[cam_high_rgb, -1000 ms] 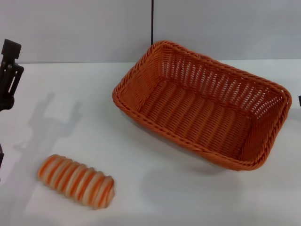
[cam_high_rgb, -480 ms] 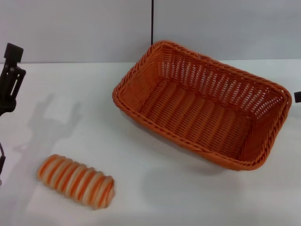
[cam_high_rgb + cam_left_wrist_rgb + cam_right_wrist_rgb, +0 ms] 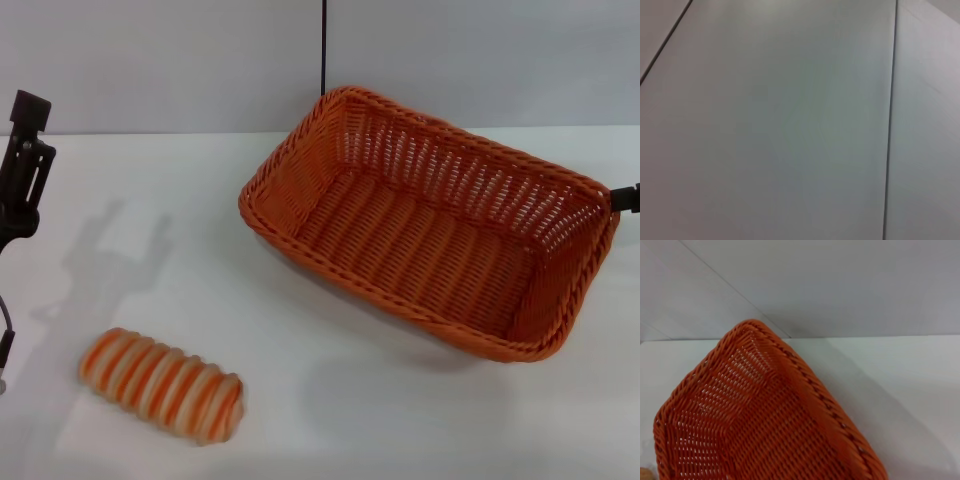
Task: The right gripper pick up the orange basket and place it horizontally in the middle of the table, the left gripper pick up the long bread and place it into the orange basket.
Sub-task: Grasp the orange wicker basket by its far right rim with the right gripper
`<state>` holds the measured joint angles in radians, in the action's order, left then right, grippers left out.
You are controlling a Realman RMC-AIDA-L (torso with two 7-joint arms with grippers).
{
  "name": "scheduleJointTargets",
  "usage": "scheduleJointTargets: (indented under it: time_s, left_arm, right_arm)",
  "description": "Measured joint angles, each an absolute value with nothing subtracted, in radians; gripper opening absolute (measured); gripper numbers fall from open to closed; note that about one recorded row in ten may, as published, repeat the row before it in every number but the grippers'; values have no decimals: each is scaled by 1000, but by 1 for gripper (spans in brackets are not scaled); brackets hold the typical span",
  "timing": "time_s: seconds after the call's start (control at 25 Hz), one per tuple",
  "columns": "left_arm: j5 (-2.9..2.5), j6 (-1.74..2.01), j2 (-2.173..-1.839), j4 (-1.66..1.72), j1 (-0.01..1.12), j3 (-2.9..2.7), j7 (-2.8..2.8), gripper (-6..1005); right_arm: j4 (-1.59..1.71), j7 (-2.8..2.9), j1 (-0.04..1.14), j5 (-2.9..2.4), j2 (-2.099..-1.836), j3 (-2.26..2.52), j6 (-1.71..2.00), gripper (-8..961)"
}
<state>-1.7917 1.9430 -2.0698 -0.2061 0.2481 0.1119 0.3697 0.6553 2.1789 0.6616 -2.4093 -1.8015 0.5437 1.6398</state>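
The right gripper (image 3: 625, 197), its finger opening impossible to tell, sat at the orange basket (image 3: 425, 220) right rim on the desk (image 3: 300, 340); a shallow rim grip risked slippage.

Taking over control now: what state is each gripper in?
Left gripper: open, at the table's left edge.
Right gripper: cannot be told, beside the rectangular orange wicker basket.
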Motion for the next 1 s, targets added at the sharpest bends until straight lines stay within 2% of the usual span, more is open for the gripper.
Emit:
scheduleJointTargets:
  time_s: [0.08, 0.16, 1.0]
  left_arm:
    - [-1792, 1939, -2070, -206, 252, 112, 370, 795]
    - [-1792, 1939, -2070, -206, 252, 112, 370, 698]
    - [-1785, 1932, -2069, -207, 255, 122, 382, 699]
  right_arm:
    - [652, 2179, 669, -2409, -1805, 546, 1630, 506]
    - [643, 2178, 674, -2411, -1806, 546, 1625, 505]
    - [589, 2185, 717, -2417, -1828, 651, 1535, 498]
